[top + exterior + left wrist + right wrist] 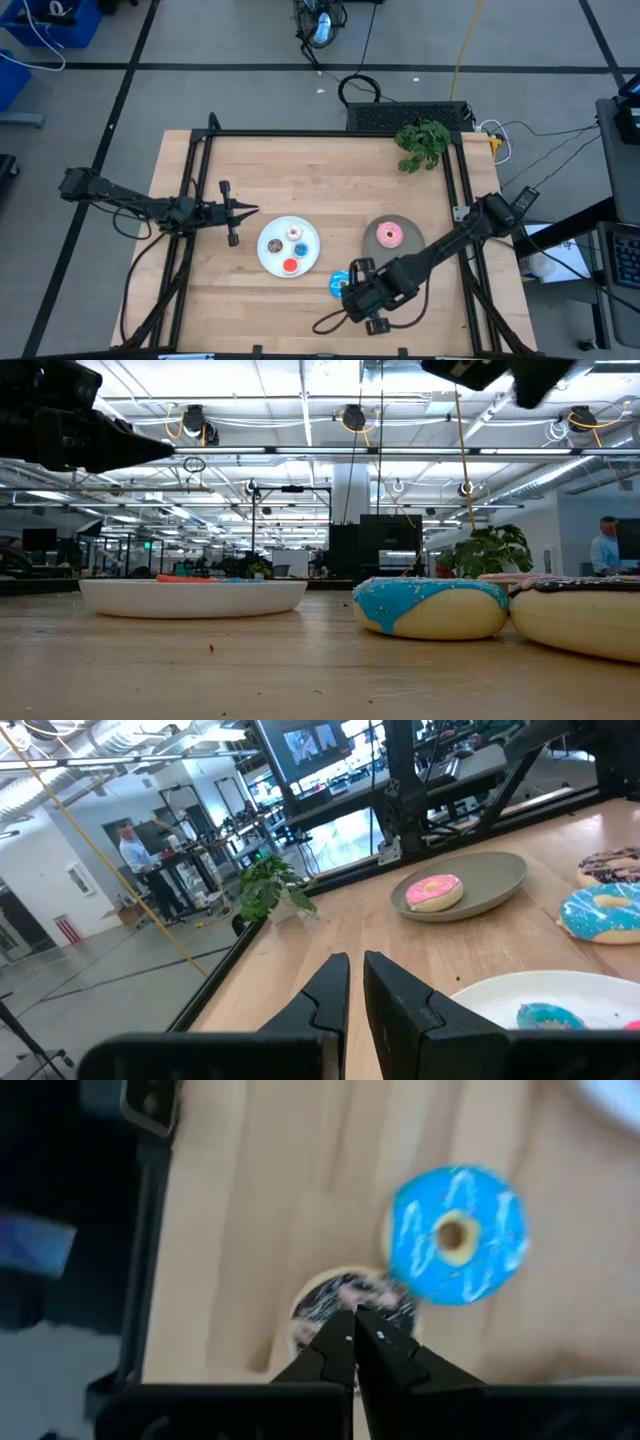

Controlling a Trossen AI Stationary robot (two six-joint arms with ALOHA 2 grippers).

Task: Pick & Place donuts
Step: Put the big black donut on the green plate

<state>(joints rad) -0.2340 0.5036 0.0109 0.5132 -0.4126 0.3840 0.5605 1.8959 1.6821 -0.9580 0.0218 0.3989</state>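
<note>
The right hand (pixel 356 1342) hangs with its fingers pressed together and empty, above the chocolate sprinkled donut (pixel 352 1302), which lies on the desk (pixel 330 180) just beside the big blue donut (pixel 457 1233). To lift it cleanly, the fingers should probably part first, then straddle 1 side of the ring without nudging its blue neighbour. The left hand (pixel 243 211), nearly closed and empty, waits beside the white plate (pixel 270 258). Counted: 4 small donuts (pixel 291 247) on the white plate, 1 pink donut (pixel 390 235) on the grey plate (pixel 372 246), 2 on the desk; 2 plates.
</note>
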